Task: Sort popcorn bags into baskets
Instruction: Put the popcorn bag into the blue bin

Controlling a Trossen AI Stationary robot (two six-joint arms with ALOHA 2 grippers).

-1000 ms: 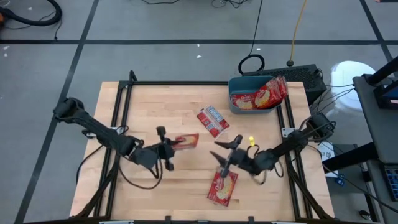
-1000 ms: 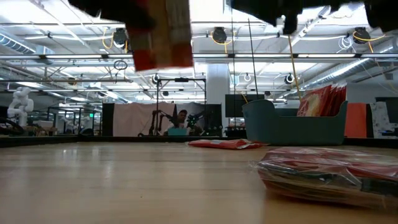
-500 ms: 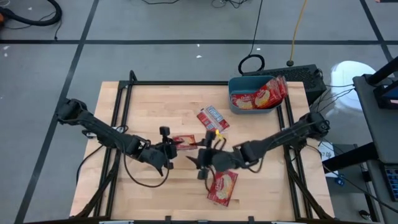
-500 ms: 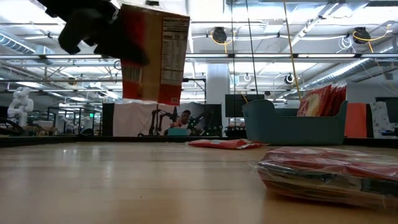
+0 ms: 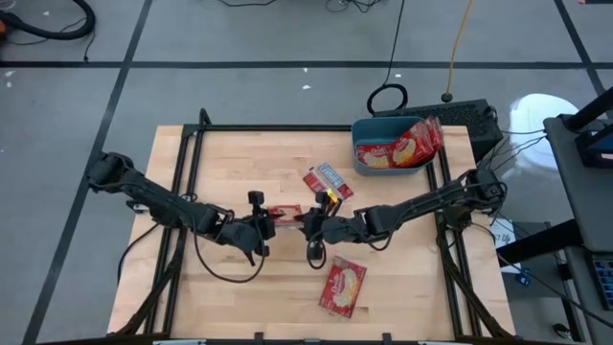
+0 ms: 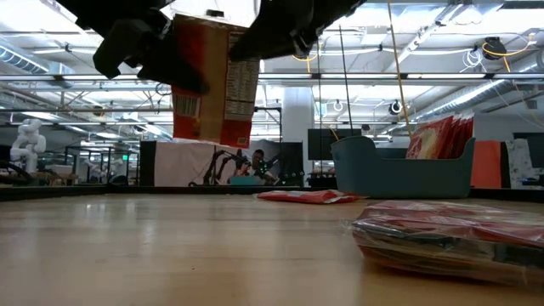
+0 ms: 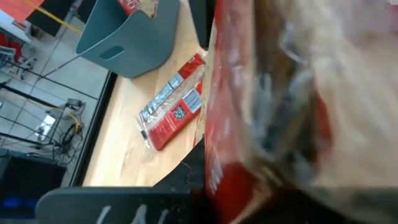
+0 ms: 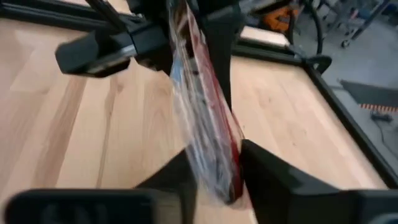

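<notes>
so the teal bin is the thing to look at here. it sits at the far right corner of the tabletop, and there are popcorn bags inside it, at least two with the yellow-cream picture facing up, packed toward the right wall, one leaning up over the rim. from the low view the bin shows red packets poking above its edge on the right end.

outside the bin: one bag with white-grey label panels lies flat on the tabletop just near-left of the bin, and another bag, picture side up, lies well nearer the front edge, roughly below the bin's left side.

a third loose bag is up in the air, well left and toward the front from the bin, about mid-tabletop. the left pincer is clamped on one end of it, fingers nearly closed on the thin packet. the right pincer is at the other end; in the right wrist view its fingers sit on either side of the bag, narrowed around it, but i can't tell for sure if they're actually pinching it. low view has the bag hanging upright, nutrition panel showing.
</notes>
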